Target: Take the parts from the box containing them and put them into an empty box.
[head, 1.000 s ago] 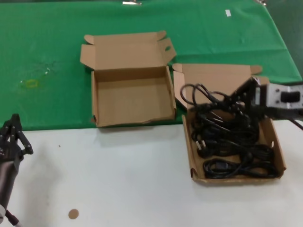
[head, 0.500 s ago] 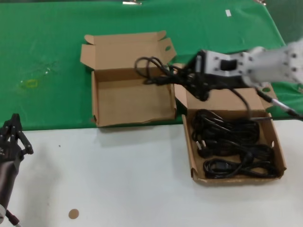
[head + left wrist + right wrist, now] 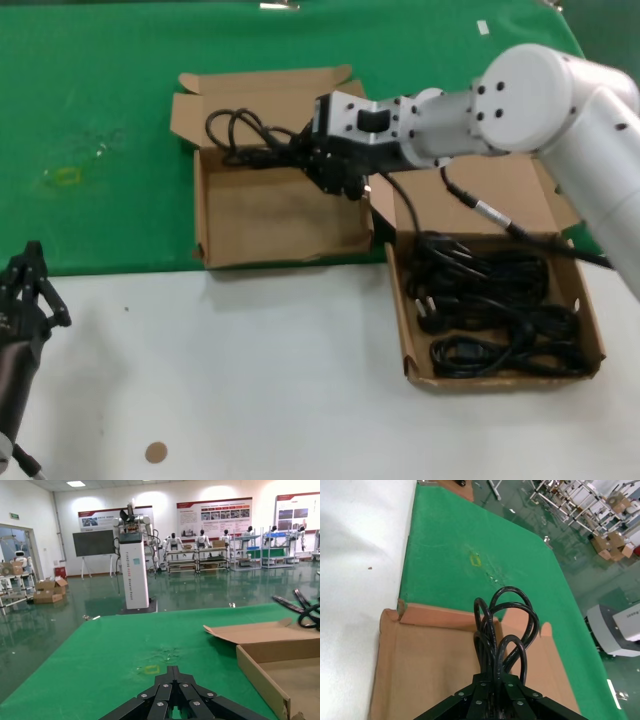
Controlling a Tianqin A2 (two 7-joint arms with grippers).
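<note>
Green cloth lay beneath my right gripper, clenched on a coiled black power cord hanging over the smaller, taller-walled cardboard box below; lowering before letting go seemed wise.

right end effector carried cord apparently over smaller box.

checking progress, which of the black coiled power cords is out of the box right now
The black coiled power cord clamped in the right gripper, hanging over the smaller brown cardboard box; the others lie in the wider box.
</note>
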